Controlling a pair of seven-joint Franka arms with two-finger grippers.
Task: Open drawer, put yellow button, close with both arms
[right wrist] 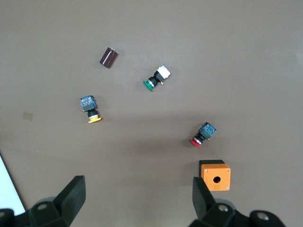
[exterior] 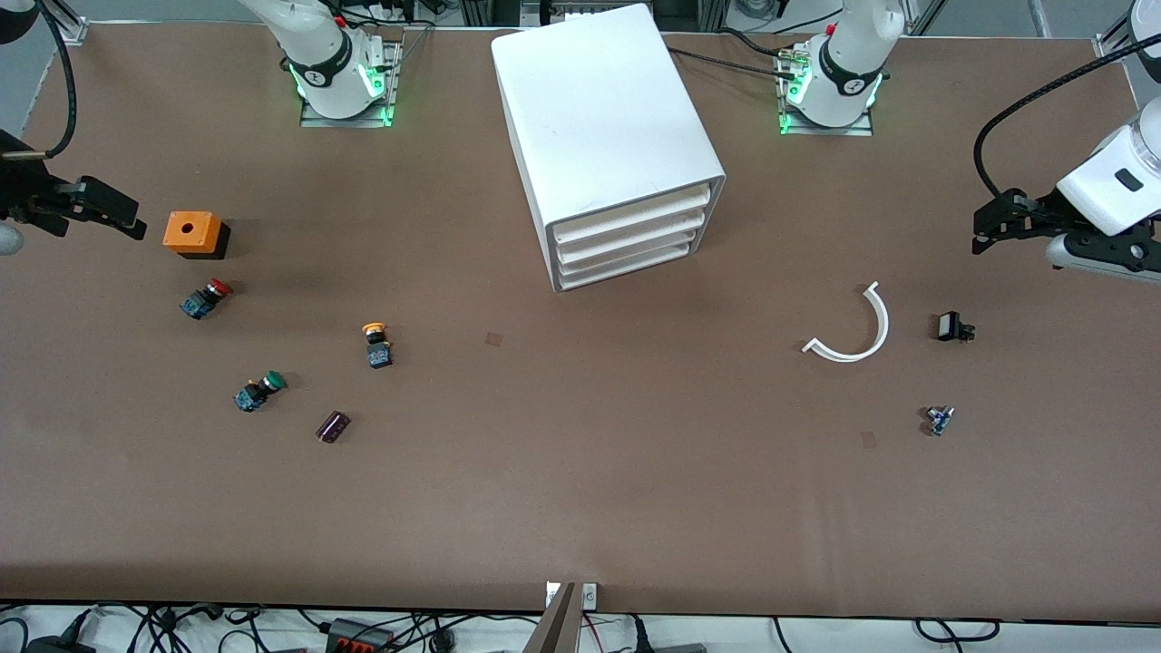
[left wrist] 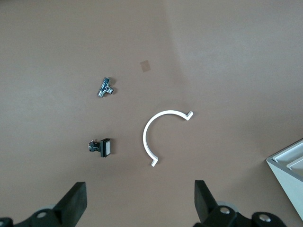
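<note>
Since all the drawers are shut, the top drawer (exterior: 630, 210) should be pulled straight out first. Both grippers hang open, waiting at the table ends: left gripper (left wrist: 139, 205), right gripper (right wrist: 137, 203). The yellow button (right wrist: 89, 109) lies well apart from the right gripper, toward the cabinet (exterior: 603, 118).

The right gripper (right wrist: 137, 198) hangs with fingers spread over the table (exterior: 580, 508), the holed box (right wrist: 215, 175) beside one fingertip. The yellow button (right wrist: 90, 108) lies farther off, toward the cabinet (exterior: 608, 136).

Robotics lab: bolted arm bases (exterior: 340, 77), brown table (exterior: 580, 499), cables (exterior: 363, 630) along edge
</note>
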